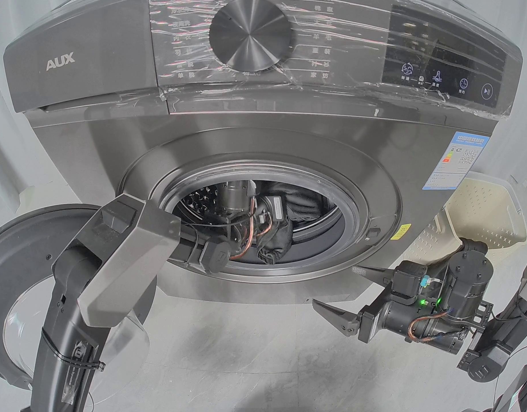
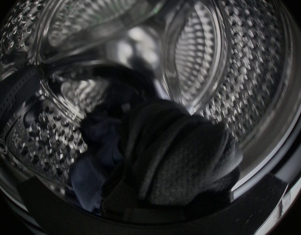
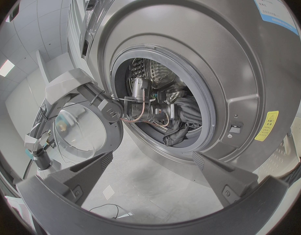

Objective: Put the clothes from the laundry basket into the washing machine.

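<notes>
Inside the drum (image 2: 255,66) of the washing machine (image 1: 263,133) you can see the clothes (image 2: 163,160) heaped low against the front lip. A dark grey garment (image 2: 183,160) is bunched in folds on top, with a blue garment (image 2: 88,180) tucked just beside it and partly under it. From the head view you find the same dark cloth at the centre of the frame, behind the round door opening, with some of it drooping toward the lower rim of the seal. Your left arm (image 1: 120,247) runs up from the lower left of the frame and passes through the opening, so the left gripper (image 1: 273,210) sits within the drum, up against the dark cloth. It is clenched on the fabric. Your right gripper (image 1: 335,286) hangs outside the machine at the lower right of the frame, below and to the right of the opening. It is released, jaws spread wide with nothing between them, pointing left over the floor (image 1: 246,344). The laundry basket (image 1: 492,213), cream and perforated, stands at the right edge, just beside the machine's flank and behind the right arm. The door (image 1: 23,270) is swung open at the lower left.
</notes>
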You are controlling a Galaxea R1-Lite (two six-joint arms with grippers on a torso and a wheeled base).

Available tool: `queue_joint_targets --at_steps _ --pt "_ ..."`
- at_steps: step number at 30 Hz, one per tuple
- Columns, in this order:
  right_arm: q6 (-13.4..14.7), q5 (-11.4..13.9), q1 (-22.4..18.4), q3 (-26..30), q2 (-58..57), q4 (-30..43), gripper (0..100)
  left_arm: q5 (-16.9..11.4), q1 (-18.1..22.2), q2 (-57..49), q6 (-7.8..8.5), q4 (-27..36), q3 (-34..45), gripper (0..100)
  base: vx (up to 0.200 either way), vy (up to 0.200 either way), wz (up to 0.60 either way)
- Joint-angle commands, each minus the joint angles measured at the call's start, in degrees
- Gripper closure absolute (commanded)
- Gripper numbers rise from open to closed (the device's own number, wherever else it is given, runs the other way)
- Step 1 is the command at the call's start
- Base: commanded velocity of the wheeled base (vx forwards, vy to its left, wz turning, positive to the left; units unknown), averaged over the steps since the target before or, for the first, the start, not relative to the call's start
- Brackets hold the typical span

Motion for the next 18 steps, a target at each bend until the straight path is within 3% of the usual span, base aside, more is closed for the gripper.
queue_joint_targets --at_steps 1,10,11,14,16,18 --pt "0.0 0.0 0.4 -0.3 0.0 -0.1 0 3.8 2.4 7.8 -2.03 -4.4 -15.2 100 0.000 0.000 0.00" --pt "0.0 0.0 0.7 -0.3 0.2 -0.1 0 5.1 3.5 9.3 -2.73 -8.0 -16.5 100 0.000 0.000 0.00" --pt "0.0 0.0 0.7 -0.3 0.2 -0.1 0 5.1 3.5 9.2 -2.82 -7.7 -16.5 0 0.000 0.000 0.00" --pt "0.0 0.0 0.7 -0.3 0.2 -0.1 0 5.2 2.8 7.3 -3.00 -6.1 -14.3 0 0.000 0.000 0.00" --pt "0.0 0.0 0.7 -0.2 0.2 -0.1 0 5.1 1.6 2.5 -4.49 -2.3 -6.8 0 0.000 0.000 0.00" --pt "0.0 0.0 0.6 -0.2 0.1 -0.1 0 4.1 0.7 -0.3 -4.75 0.6 -2.1 0 0.000 0.000 0.00"
